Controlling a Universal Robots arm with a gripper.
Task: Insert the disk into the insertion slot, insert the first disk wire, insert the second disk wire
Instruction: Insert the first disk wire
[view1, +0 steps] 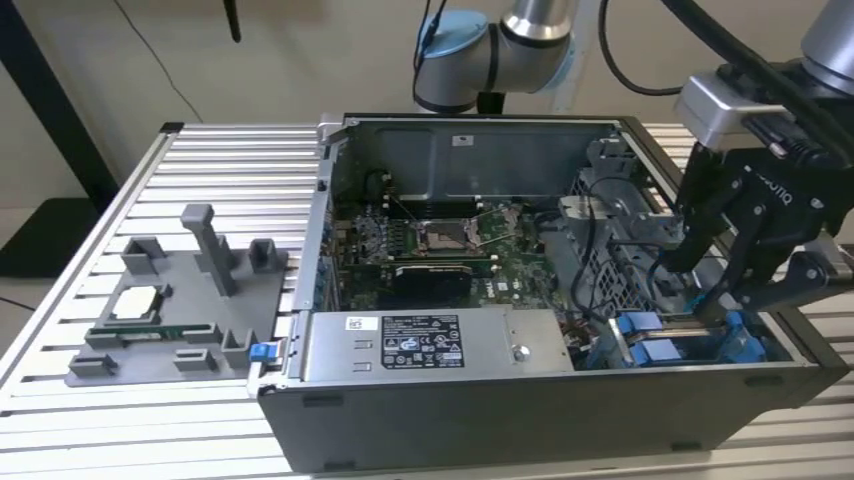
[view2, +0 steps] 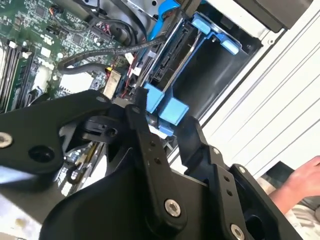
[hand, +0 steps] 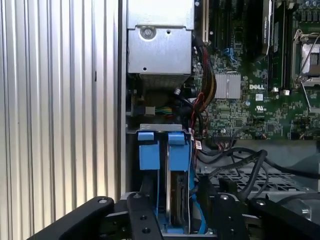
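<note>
1. Down at the exterior view's right, found the gripper (view1: 703, 290) lowered into the open computer case (view1: 534, 425), right over the slot (view1: 743, 347) with its blue rails.
2. Saw its fingers (hand: 142, 215) held apart in the first wrist view, one on each side of the blue-framed disk (hand: 178, 200).
3. Could not tell whether either finger pressed on the disk's frame.
4. Found the disk standing on edge inside the slot, between the blue rails, with two blue tabs (hand: 177, 147) at the end nearer the grey power box (hand: 160, 45).
5. Saw, in the second wrist view, the black fingertips (view2: 135, 112) close against those same blue tabs.
6. Noted black cables (hand: 250, 162) running just beside the slot, next to the green circuit board (hand: 240, 110).
7. Noted the case resting on a ribbed metal table (view1: 200, 160), with a grey fixture (view1: 174, 300) well apart from the gripper at the exterior view's left.
8. Caught part of a person's hand (view2: 304, 176) beyond the case wall in the second wrist view.
</note>
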